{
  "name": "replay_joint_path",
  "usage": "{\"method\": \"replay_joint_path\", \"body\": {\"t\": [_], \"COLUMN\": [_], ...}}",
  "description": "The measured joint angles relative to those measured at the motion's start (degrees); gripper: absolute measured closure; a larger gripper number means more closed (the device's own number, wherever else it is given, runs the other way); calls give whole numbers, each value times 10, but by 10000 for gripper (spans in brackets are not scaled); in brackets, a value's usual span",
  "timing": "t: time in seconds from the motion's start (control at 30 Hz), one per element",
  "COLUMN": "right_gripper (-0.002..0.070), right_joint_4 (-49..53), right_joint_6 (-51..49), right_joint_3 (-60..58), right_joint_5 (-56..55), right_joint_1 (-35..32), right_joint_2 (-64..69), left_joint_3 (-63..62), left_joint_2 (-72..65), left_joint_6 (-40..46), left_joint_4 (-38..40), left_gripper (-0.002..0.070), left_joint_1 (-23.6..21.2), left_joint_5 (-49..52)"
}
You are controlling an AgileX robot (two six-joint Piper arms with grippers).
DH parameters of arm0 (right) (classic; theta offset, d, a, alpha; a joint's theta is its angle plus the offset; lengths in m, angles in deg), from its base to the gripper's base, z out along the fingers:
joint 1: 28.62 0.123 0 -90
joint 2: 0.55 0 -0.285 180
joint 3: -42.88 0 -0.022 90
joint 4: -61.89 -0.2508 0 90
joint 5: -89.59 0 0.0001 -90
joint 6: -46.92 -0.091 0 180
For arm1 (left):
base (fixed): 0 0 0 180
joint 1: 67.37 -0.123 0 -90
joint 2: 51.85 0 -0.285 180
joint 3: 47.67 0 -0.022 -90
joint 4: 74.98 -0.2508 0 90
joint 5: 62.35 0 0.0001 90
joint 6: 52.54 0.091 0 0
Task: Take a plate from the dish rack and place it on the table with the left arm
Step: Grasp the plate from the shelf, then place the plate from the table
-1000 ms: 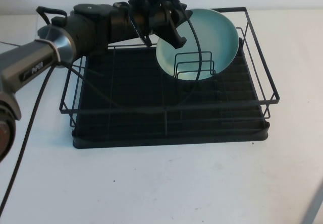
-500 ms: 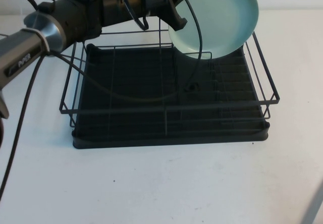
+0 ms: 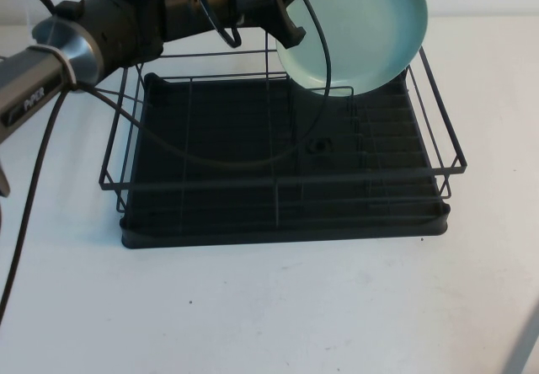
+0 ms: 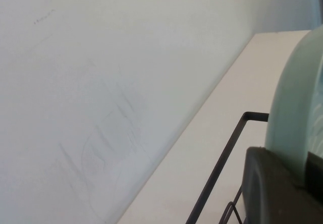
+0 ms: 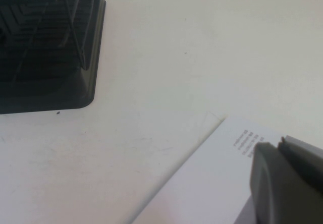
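Note:
The pale mint plate hangs tilted in the air above the back right corner of the black dish rack, clear of the wire dividers. My left gripper is shut on the plate's left rim; the left arm reaches in from the left. In the left wrist view the plate's rim sits clamped between the black fingers, with a rack wire below. My right gripper is shut and empty, low over the table to the right of the rack.
White table lies open in front of and to both sides of the rack. A white printed sheet lies under my right gripper. The left arm's black cable loops down over the rack. A white wall stands behind.
The plate rose out of the rack's dividers and moved up and to the right in my left gripper; in the last half second it only shifted slightly.

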Motion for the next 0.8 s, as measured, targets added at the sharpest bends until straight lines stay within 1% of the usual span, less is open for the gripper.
{"method": "replay_joint_path", "body": {"t": [0.4,0.8], "right_gripper": [696,696], "right_joint_4": [0,0], "right_joint_6": [0,0], "right_joint_3": [0,0], "right_joint_5": [0,0], "right_joint_1": [0,0], "right_joint_2": [0,0], "left_joint_3": [0,-3], "left_joint_2": [13,41], "left_joint_6": [17,25], "left_joint_4": [0,24], "left_gripper": [655,674], "left_joint_1": [0,-1], "left_joint_5": [-25,-29]}}
